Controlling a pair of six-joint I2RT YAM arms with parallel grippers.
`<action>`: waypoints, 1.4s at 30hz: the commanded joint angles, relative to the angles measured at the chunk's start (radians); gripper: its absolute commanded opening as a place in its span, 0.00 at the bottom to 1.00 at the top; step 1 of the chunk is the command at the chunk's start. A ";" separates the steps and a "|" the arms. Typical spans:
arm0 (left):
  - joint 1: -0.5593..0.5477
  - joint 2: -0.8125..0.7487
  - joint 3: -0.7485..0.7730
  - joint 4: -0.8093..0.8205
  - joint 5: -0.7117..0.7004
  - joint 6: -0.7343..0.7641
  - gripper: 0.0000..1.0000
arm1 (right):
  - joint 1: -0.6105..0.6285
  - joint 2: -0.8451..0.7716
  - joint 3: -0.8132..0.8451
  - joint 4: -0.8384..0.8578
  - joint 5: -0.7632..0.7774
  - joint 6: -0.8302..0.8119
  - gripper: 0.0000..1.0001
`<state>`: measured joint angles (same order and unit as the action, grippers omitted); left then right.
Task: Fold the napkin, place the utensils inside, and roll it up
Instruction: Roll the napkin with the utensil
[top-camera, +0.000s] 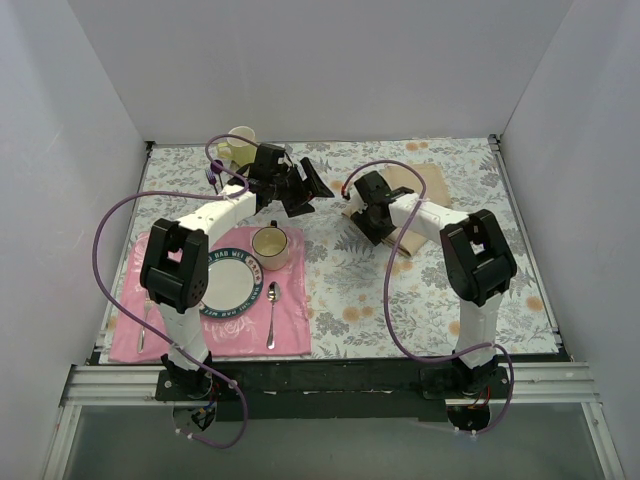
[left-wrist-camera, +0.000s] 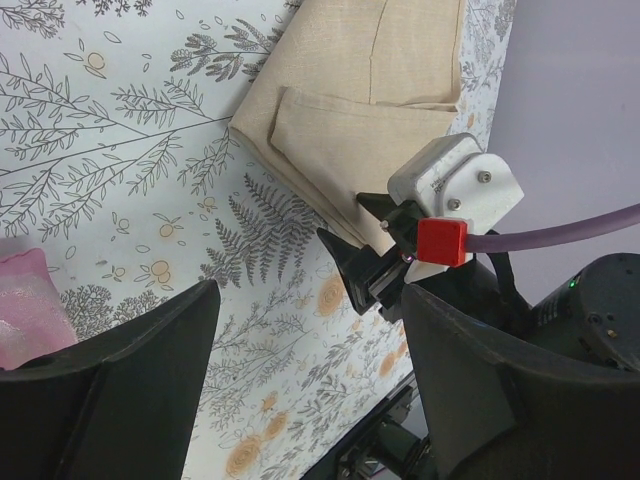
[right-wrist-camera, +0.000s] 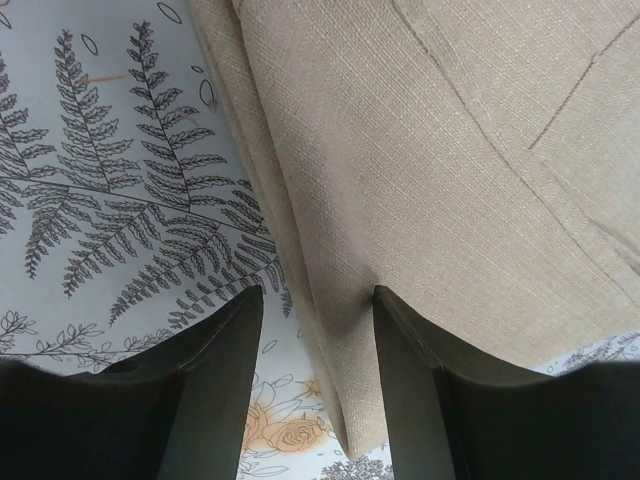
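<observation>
Top view, 12 o'clock = far wall.

Count: 2 arms, 1 napkin (top-camera: 432, 180), 1 spoon (top-camera: 273, 305), 1 plate (top-camera: 245, 305), 2 cups, 1 pink placemat (top-camera: 290, 335), all on the grey floral tablecloth (top-camera: 400, 300).

Napkin is lying flat at approx 1 o'clock from table centre, well apart from the placemat. It is showing at least 2 layers in the left wrist view, w/ a folded flap on top and crease lines across it.

R gripper (right-wrist-camera: 318, 295) is sitting low at the napkin's 9 o'clock edge. Its fingers (right-wrist-camera: 200, 400) are spread, not clamping. One is standing over bare tablecloth, the other over the cloth, and the folded edge is running up btwn them.

L gripper (left-wrist-camera: 310, 295) is hanging above the tablecloth at approx 1-2 o'clock from the plate, near the R gripper but apart from it. Its fingers (left-wrist-camera: 120, 390) are spread wide and holding nothing, and it is looking straight at the R gripper and the napkin.

Spoon is lying on the placemat at 4 o'clock from the plate, bowl toward 12, untouched.

Cup no. 1 (top-camera: 270, 243) is standing on the placemat at 1 o'clock from the plate. Cup no. 2 (top-camera: 238, 148) is standing near the far edge, behind the L arm.

A thin item is showing at the placemat's 9 o'clock edge. It is too small to name.
</observation>
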<state>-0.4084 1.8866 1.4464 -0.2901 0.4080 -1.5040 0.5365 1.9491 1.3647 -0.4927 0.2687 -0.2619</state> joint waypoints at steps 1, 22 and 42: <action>0.003 -0.044 -0.015 0.017 0.017 -0.007 0.73 | -0.016 0.008 -0.015 0.062 -0.031 0.023 0.55; 0.003 0.009 -0.041 0.028 0.003 -0.028 0.79 | -0.075 0.083 -0.096 0.031 -0.184 0.099 0.26; -0.072 0.218 -0.017 0.108 0.051 -0.334 0.85 | -0.075 0.062 -0.096 0.063 -0.404 0.196 0.09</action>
<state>-0.4610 2.1082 1.4136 -0.2108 0.4908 -1.7222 0.4423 1.9392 1.2942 -0.3534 -0.0006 -0.0948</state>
